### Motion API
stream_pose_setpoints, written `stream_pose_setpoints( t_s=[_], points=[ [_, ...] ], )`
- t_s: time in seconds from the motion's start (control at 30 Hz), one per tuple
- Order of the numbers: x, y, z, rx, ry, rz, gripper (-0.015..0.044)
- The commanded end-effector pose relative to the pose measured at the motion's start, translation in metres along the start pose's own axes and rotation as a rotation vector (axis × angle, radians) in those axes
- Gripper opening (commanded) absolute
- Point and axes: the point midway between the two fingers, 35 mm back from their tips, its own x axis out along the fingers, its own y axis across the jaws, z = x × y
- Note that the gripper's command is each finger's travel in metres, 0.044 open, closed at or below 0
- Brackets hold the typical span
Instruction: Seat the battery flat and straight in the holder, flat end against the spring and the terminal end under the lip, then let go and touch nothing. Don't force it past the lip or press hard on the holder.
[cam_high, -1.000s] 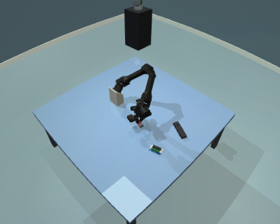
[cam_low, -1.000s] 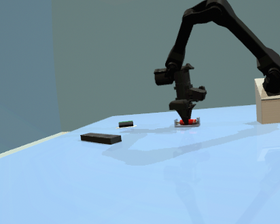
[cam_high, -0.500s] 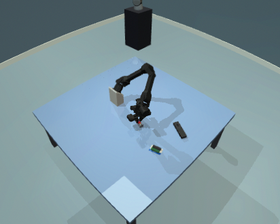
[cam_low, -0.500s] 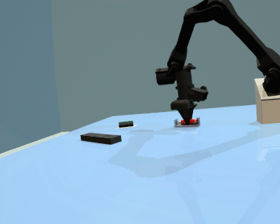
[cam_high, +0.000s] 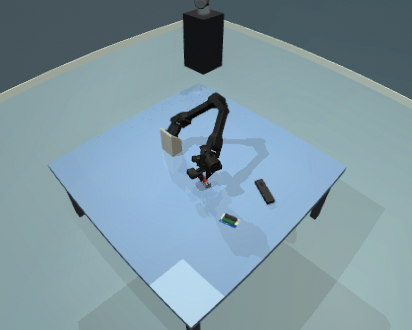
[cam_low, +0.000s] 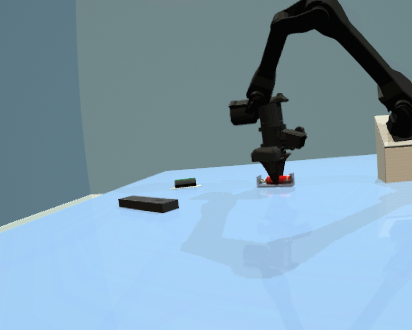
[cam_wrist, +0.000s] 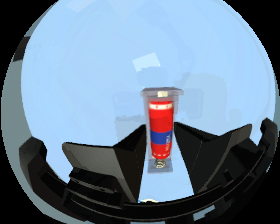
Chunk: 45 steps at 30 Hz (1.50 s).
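Wrist view: the battery (cam_high: 205, 180) (cam_low: 284, 178) (cam_wrist: 161, 130) lies lengthwise in the holder (cam_high: 208, 185) (cam_low: 275, 186) (cam_wrist: 177, 100), between the pincer's (cam_high: 205, 179) (cam_low: 276, 181) (cam_wrist: 160, 131) parted fingertips, its long axis running alongside them; lifting straight up should avoid dragging it.

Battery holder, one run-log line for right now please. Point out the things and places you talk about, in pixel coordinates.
holder (cam_high: 208, 186) (cam_low: 276, 186) (cam_wrist: 177, 100): on table (cam_high: 125, 190) (cam_low: 150, 280) (cam_wrist: 90, 65) | red-and-blue battery (cam_high: 204, 179) (cam_low: 285, 178) (cam_wrist: 161, 122): lengthwise in holder | gripper (cam_high: 205, 181) (cam_low: 275, 181) (cam_wrist: 160, 127): open, fingers either side of battery | release clearance: unconfirmed
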Motion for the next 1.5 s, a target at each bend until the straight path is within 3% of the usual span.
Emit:
stream_pose_setpoints(
  t_s=[0.0,0.33,0.43,0.7,1.47],
  points=[
    [-0.003,0.000,0.000,0.005,-0.001,0.000,0.0170],
    [-0.015,0.001,0.000,0.000,0.000,0.001,0.0170],
    [-0.021,0.002,-0.001,0.005,0.002,-0.004,0.0249],
    [-0.084,0.006,0.000,-0.002,0.001,0.004,0.0440],
    [-0.089,0.007,0.001,0.000,0.000,0.004,0.0440]
  ],
)
